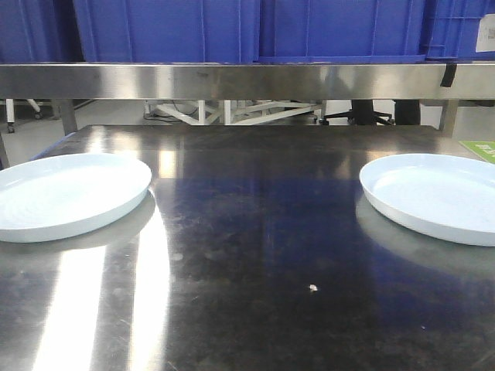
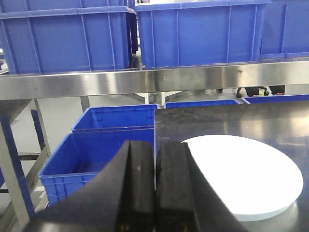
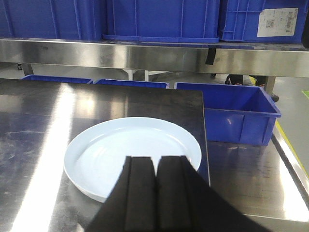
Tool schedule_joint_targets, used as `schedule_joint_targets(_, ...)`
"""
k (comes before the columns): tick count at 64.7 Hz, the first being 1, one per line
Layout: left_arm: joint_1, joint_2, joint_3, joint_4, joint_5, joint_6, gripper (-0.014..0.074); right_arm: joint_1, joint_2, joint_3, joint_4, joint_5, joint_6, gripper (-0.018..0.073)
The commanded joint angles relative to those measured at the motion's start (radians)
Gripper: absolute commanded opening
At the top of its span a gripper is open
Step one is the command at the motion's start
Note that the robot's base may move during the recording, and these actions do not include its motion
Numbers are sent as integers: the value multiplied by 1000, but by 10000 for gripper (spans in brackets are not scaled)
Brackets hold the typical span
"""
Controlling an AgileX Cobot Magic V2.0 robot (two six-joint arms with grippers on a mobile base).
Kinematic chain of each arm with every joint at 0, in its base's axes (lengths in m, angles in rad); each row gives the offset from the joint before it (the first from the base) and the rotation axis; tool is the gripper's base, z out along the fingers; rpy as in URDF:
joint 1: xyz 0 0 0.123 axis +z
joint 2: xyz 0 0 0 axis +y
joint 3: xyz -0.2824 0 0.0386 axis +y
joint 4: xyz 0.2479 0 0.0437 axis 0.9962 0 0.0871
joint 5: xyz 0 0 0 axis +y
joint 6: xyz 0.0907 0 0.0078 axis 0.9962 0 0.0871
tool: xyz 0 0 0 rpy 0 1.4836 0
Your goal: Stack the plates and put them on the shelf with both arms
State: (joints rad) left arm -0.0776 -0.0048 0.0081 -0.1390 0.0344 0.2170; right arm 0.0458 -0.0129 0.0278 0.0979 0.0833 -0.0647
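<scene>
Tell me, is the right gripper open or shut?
Shut. The right gripper shows its two black fingers pressed together, only a thin seam between them, gripping nothing.

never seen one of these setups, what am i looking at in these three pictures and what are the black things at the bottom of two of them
It is a two-armed robot seen through its own cameras. The front view looks across a dark steel tabletop with two pale plates on it, the left plate and the right plate, and a steel shelf above carrying blue crates. The other two cameras sit on the wrists. The black shapes are each arm's pincer: the left gripper facing the left plate, the right gripper facing the right plate. Both are shut and hold nothing.
</scene>
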Motion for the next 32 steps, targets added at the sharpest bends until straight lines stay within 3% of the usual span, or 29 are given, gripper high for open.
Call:
schedule_joint_targets(1, -5, -22, 2, -1, -81, -9, 83, -1, -17, 2, 1, -91, -6, 48)
schedule_joint_targets(32, -5, -19, -10, -10, -79, -9, 83, -1, -17, 2, 1, -91, -6, 48)
